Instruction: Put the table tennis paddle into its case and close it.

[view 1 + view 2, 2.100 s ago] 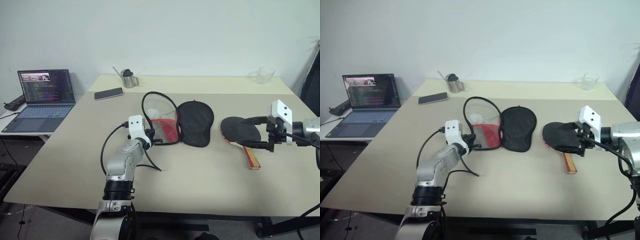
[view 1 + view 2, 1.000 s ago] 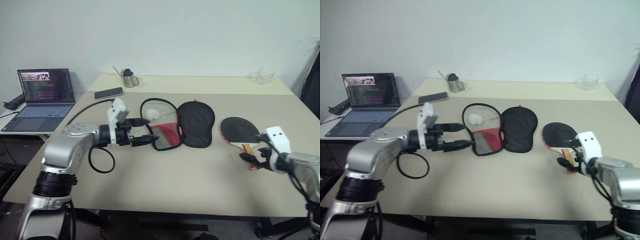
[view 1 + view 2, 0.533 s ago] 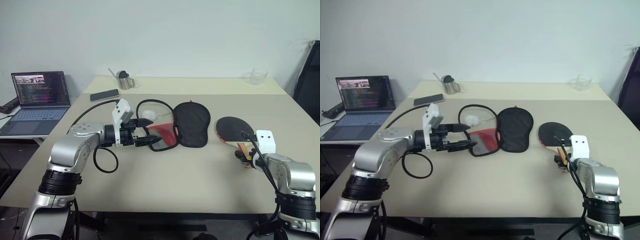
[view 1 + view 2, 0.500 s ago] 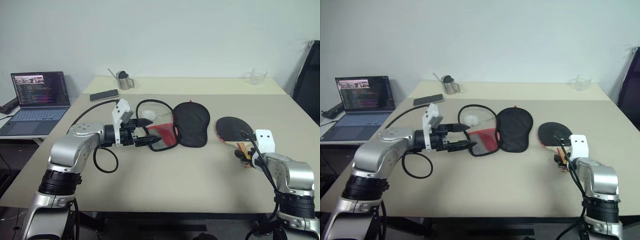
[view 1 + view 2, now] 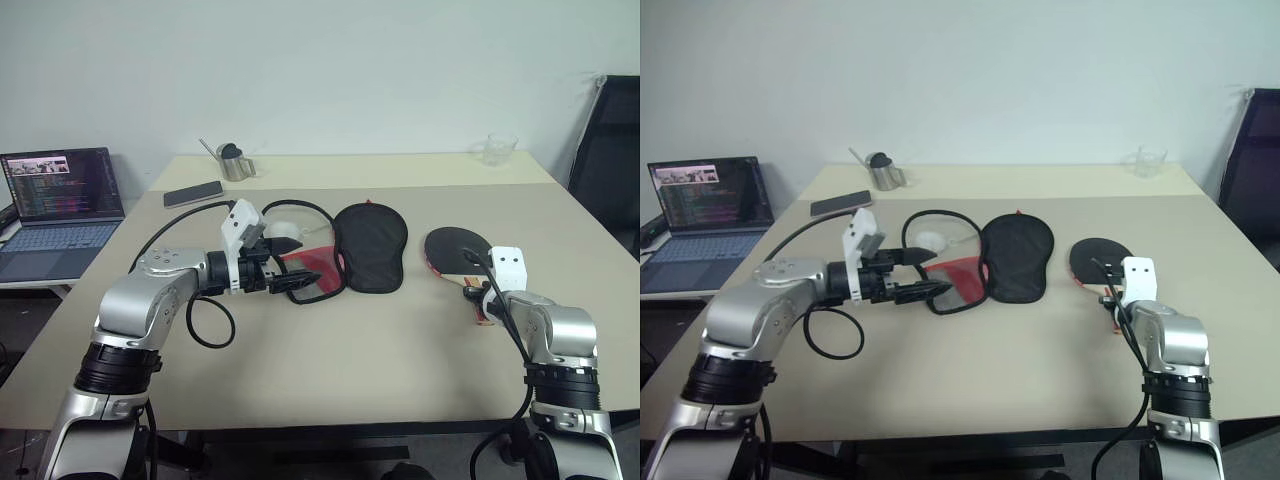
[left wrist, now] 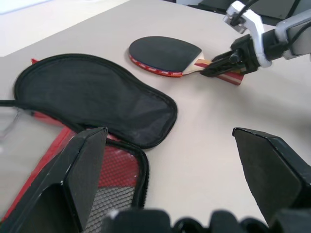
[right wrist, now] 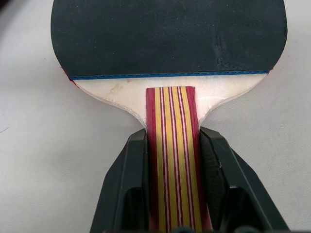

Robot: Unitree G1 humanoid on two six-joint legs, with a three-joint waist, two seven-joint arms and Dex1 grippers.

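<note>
Striped paddle handle between right hand fingers

The table tennis paddle has matt black rubber and a striped wooden handle; its case is black fabric.

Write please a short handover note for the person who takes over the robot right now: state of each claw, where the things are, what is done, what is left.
Left claw: open, holding nothing, hovering at the near edge of the case.
Right claw: fingers on both sides of the paddle handle, touching it; the paddle lies flat on the table, not lifted.
Case: unzipped and spread open near the table's middle, black half beside the red half. The paddle lies to the robot's right of it, apart from it.
Done: case open, handle gripped.
Left: lift the paddle, put it into the case, fold and zip it closed.
</note>
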